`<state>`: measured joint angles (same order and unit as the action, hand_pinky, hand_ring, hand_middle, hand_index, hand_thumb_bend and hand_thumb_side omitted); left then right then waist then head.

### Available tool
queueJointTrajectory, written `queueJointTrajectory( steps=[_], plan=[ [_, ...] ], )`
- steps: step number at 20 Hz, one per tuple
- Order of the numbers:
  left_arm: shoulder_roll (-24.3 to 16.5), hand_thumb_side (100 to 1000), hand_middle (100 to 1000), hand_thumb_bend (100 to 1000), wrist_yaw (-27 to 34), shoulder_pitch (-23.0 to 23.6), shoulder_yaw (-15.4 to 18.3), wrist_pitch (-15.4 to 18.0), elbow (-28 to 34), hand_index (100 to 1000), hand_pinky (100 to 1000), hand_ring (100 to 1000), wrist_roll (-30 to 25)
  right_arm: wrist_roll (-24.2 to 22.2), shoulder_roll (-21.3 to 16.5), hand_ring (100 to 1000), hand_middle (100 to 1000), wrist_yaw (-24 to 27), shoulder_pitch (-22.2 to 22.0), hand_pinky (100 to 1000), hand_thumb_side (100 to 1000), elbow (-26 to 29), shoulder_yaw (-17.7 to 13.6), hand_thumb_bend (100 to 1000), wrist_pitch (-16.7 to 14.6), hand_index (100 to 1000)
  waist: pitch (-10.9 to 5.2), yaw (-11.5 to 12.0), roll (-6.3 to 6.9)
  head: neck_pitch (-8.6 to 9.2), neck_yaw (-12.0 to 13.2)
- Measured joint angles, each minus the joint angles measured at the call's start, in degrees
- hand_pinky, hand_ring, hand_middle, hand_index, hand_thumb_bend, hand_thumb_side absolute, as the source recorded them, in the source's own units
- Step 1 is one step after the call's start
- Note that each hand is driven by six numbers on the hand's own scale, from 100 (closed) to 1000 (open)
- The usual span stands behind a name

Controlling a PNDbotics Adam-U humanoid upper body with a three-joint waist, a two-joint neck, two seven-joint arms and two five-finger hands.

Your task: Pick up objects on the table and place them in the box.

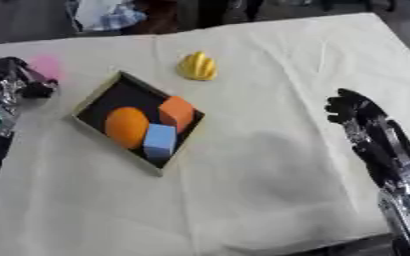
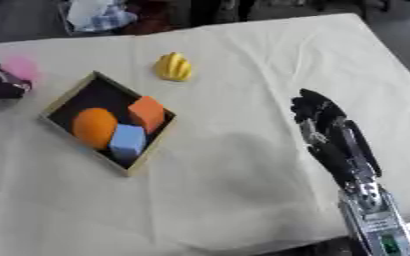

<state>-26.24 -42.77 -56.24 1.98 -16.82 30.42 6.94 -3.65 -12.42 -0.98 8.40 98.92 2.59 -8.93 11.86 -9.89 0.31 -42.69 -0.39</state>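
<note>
Right hand hovering near the table's right edge, fingers curling on nothing; left hand at the left edge, fingers unclear; yellow ridged object sitting beyond the box, likely light, rigid, looking best pinched across its flanks.

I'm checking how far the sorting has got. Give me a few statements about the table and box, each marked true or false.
1. The box holds three things: an orange ball, an orange block and a blue block. True.
2. The yellow object lies inside the box. False: it lies on the cloth beyond the box.
3. The right hand holds the blue block. False: it holds nothing.
4. A pink object lies near the left hand. True.
</note>
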Motion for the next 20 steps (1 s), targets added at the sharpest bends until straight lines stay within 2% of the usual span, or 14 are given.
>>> queueJointTrajectory(
  steps=[5,10,15,20],
  plan=[
    [-0.5,232,529,253,0.9,0.4,-1.8,1.6,4.1,675,684,479,-0.6,0.0,0.0,818,770,0.0,0.1,815,588,0.0,0.0,100,0.0,885,0.0,0.3,0.0,0.02,-0.2],
    [-2.2,243,535,253,2.4,1.9,-6.4,6.1,11.6,680,687,484,-5.0,0.0,0.0,818,770,0.0,0.1,815,587,0.0,-0.1,100,0.0,885,0.0,0.8,0.0,0.42,-0.6],
    [-4.0,250,552,329,4.0,4.3,-11.9,11.4,20.1,690,688,500,-10.2,0.0,0.0,818,771,0.0,0.2,816,585,0.0,-0.1,100,0.0,885,0.0,0.9,0.0,0.47,-0.8],
    [-5.3,248,564,347,3.5,6.4,-17.2,16.3,27.8,697,689,512,-16.6,0.0,0.0,818,771,0.0,0.3,816,585,0.0,-0.1,100,0.0,885,0.0,0.9,0.0,0.49,-0.9]
  ],
)
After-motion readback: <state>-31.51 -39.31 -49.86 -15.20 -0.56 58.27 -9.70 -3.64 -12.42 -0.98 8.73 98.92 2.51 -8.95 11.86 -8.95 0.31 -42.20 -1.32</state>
